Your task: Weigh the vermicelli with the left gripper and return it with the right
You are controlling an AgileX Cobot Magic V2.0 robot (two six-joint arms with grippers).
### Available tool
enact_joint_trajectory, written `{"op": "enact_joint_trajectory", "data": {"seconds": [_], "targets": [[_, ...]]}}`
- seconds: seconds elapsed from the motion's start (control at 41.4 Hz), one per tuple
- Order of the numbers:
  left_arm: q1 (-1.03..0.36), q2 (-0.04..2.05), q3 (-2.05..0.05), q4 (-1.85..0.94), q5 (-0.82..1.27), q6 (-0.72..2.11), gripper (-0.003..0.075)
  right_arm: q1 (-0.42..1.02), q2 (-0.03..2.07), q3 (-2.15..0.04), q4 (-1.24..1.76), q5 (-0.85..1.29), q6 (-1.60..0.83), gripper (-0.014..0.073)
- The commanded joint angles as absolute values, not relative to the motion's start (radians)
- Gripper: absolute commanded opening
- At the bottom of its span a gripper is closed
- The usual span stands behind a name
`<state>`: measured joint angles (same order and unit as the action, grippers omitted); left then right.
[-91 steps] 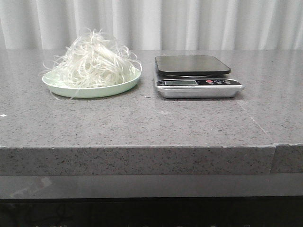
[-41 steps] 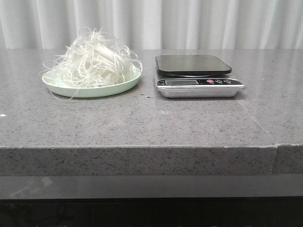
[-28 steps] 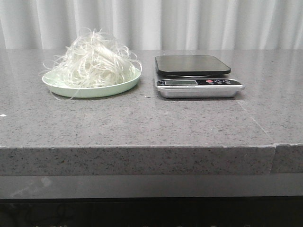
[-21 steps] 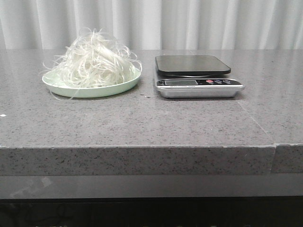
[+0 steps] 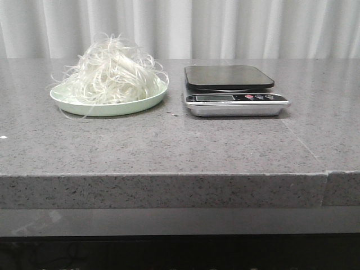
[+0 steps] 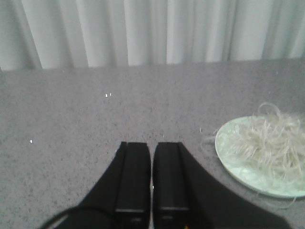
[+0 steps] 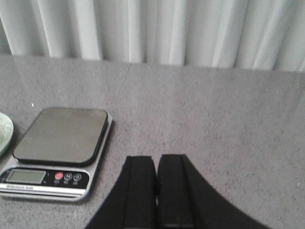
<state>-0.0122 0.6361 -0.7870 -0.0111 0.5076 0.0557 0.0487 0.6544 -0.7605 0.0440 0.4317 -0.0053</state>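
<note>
Vermicelli (image 5: 112,70) sitting on green plate (image 5: 107,107), scale (image 5: 233,90) beside it on counter (image 5: 169,146). Left claw (image 6: 151,160) and right claw (image 7: 156,174) both hovering pressed together, holding nothing.

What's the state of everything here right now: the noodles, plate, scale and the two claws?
vermicelli: heaped on the plate, untouched.
plate: full, flat on the table.
scale: platform bare; display unreadable.
left gripper: shut, holding nothing.
right gripper: shut, holding nothing.
</note>
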Motion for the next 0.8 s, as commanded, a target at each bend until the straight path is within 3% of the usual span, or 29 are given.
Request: {"op": "enact_joint_trajectory", "data": {"seconds": [0.0,0.338,0.435,0.507,0.628,0.701,0.773], "targets": [[-0.013,0.690,-0.817,-0.020,0.470,0.046,0.0142,0.042,0.706,-0.792,0.045,0.367,-0.013,0.0159],[-0.013,0.846,-0.817,-0.059,0.553,0.046,0.0142,0.042,0.851,-0.792,0.045,0.449,-0.013,0.0159],[-0.013,0.877,-0.817,-0.059,0.548,0.046,0.0167,0.042,0.872,-0.792,0.045,0.463,-0.013,0.0222],[-0.013,0.897,-0.817,-0.059,0.534,0.046,0.0240,0.042,0.880,-0.792,0.045,0.465,-0.013,0.0348],[-0.017,0.914,-0.817,-0.059,0.500,0.055,0.0440,0.042,0.880,-0.792,0.045,0.464,-0.013,0.0544],[-0.041,0.927,-0.817,-0.059,0.476,0.055,0.0525,0.042,0.880,-0.792,0.045,0.464,-0.013,0.0577],[-0.083,0.947,-0.827,-0.059,0.467,0.055,0.0533,0.042,0.880,-0.792,0.045,0.462,-0.013,0.0577]]}}
